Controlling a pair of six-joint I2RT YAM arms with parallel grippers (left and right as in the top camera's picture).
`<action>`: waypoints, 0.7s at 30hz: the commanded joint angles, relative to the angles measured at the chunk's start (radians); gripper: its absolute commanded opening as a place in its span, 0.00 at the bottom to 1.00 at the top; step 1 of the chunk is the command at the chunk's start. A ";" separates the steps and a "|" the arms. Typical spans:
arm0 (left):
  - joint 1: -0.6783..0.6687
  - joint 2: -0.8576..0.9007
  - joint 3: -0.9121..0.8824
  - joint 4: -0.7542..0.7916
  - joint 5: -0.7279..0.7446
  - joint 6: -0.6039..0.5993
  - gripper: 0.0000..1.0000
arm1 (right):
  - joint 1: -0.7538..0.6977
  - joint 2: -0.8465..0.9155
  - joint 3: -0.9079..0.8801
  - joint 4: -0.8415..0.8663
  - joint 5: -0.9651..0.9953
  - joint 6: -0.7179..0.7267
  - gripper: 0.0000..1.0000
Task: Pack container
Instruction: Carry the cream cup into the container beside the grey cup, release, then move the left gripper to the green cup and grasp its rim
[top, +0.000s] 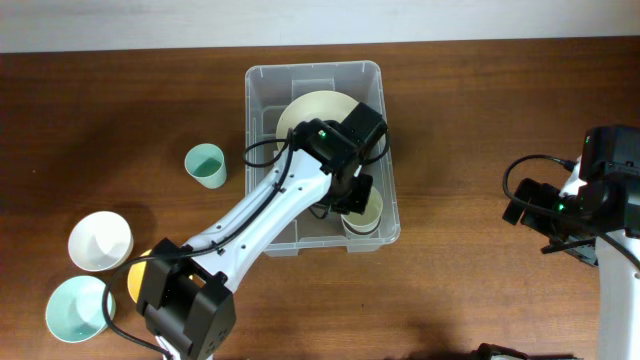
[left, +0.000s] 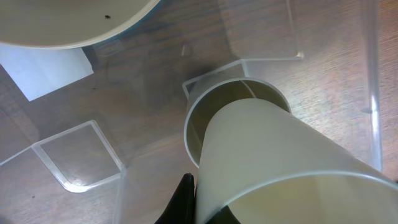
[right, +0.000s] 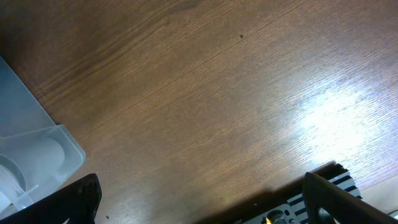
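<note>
Two cream cups (left: 280, 162) and one bowl (top: 305, 108) inside the container (top: 312, 66)

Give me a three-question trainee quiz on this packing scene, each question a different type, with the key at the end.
1. True or false: the left gripper holds a cream cup at the mouth of a second cup inside the container.
2. Which stands outside the container? A teal cup; B white label; C cream bowl.
3. Fill in: the right gripper is ____.
Key: 1 true; 2 A; 3 open.
</note>
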 joint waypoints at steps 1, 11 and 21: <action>0.000 0.002 0.016 -0.005 0.011 -0.013 0.37 | 0.001 0.001 -0.002 0.000 -0.004 -0.002 0.99; 0.062 -0.037 0.052 -0.053 -0.140 -0.013 0.61 | 0.001 0.001 -0.002 -0.005 -0.004 -0.002 1.00; 0.496 -0.188 0.094 -0.054 -0.216 0.043 0.73 | 0.001 0.001 -0.002 0.000 -0.004 -0.002 0.99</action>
